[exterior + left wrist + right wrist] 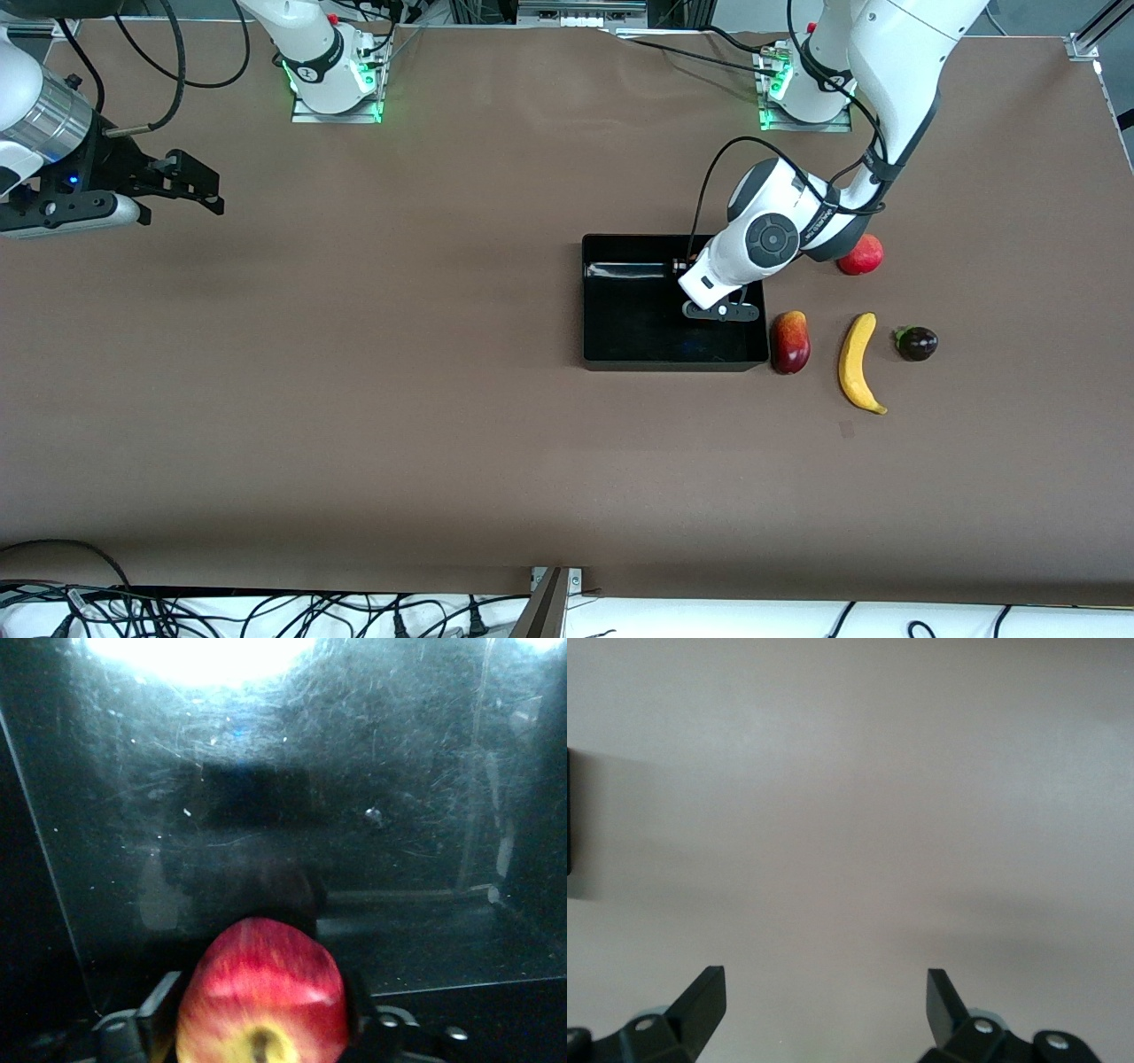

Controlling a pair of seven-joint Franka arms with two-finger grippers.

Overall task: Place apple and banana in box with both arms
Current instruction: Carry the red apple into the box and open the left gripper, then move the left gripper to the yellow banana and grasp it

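Note:
The black box [620, 359] sits mid-table. My left gripper [680, 266] reaches down into it and is opening around the apple [261, 992], red with a yellowish stem end, over the box's scratched floor [354, 815]. The apple is hidden in the front view. The yellow banana [858, 361] lies on the table beside the box, toward the left arm's end. My right gripper [199, 188] waits open and empty over bare table at the right arm's end; its fingers [704, 1001] stand wide apart.
A red-orange mango [790, 342] lies between the box and the banana. A red pomegranate [861, 255] lies farther from the front camera, partly under the left arm. A dark purple fruit [917, 343] lies beside the banana.

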